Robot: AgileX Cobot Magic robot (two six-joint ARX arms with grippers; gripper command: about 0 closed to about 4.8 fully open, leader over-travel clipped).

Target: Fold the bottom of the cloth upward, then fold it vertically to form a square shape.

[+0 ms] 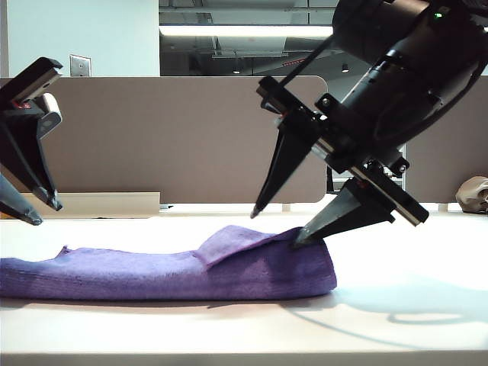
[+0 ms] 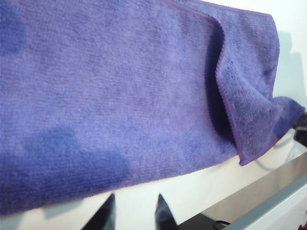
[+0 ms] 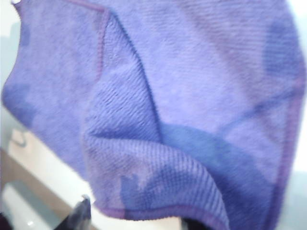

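- Partly, we lose the right gripper (image 1: pixel 278 225): its arm fills the upper right of the exterior view, and in its wrist view only one dark finger (image 3: pixel 79 215) shows at the lower edge, the other cut off.
- We see the left gripper (image 1: pixel 38 212) cropped by the left edge.
- We see a white table (image 1: pixel 396 305), a beige partition (image 1: pixel 168 130) behind it and ceiling lights at top.
- We find the cloth (image 1: pixel 152 271) lying folded across the lower left and centre, one corner flap turned over.
- We see the right gripper's jaws spread wide, the lower tip touching the cloth's right end, nothing clamped.
- We see the left gripper's tips (image 2: pixel 108 213) apart, above the table, holding nothing.
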